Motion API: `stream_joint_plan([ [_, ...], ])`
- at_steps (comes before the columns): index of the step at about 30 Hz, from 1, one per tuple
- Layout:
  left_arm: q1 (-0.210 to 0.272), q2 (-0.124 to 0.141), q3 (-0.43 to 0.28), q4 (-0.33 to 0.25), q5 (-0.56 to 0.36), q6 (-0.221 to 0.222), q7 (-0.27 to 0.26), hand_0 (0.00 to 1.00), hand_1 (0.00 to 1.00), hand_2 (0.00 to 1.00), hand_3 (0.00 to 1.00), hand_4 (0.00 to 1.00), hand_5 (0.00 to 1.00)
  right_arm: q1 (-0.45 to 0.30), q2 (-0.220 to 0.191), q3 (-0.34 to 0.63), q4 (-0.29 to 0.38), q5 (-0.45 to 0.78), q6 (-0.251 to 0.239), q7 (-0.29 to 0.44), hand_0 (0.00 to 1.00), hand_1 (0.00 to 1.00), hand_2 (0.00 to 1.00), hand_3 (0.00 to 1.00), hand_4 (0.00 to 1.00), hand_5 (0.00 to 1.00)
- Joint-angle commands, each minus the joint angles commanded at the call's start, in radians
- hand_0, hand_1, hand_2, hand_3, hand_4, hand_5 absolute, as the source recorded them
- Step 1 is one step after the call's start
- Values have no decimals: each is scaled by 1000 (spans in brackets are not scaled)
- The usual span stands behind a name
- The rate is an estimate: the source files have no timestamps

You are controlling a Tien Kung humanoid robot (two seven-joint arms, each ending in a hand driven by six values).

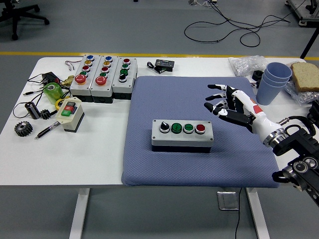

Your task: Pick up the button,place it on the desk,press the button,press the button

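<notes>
A grey button box [182,135] lies flat on the blue mat [149,164], showing a black selector knob, two green buttons and a red button [200,128] in a row. My right hand [227,103] hovers above and to the right of the box, fingers spread, holding nothing and clear of the box. The left arm does not show.
Three more button boxes [102,75] stand at the back left. A small red-and-green switch box [70,113], gears, a pen, a green tape roll and wires lie at the left. Stacked blue cups [274,79], a plastic bag and bread sit at the back right.
</notes>
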Motion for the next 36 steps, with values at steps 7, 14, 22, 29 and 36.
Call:
stream_joint_plan([
  [7, -2, 0, 7, 0, -10, 1, 0, 603, 634, 682, 551, 374, 708, -32, 3, 55, -22, 292, -30, 24, 761, 732, 786, 777, 818, 386],
  [14, -2, 0, 9, 0, -12, 1, -1, 603, 634, 682, 551, 373, 707, -70, 12, 103, -54, 568, -33, 26, 776, 736, 787, 765, 815, 383],
  [22, -4, 0, 12, 0, -21, 2, -2, 603, 634, 682, 552, 373, 707, -90, 15, 125, -80, 620, -40, 24, 775, 733, 767, 734, 794, 358],
  [29, -3, 0, 14, 0, -21, 1, -2, 603, 634, 682, 552, 373, 707, -106, 18, 136, -90, 635, -37, 21, 769, 729, 746, 719, 793, 359],
  [36, -4, 0, 11, 0, -20, 2, -3, 603, 634, 683, 552, 371, 708, -110, 20, 142, -92, 648, -35, 19, 769, 722, 743, 708, 785, 355],
])
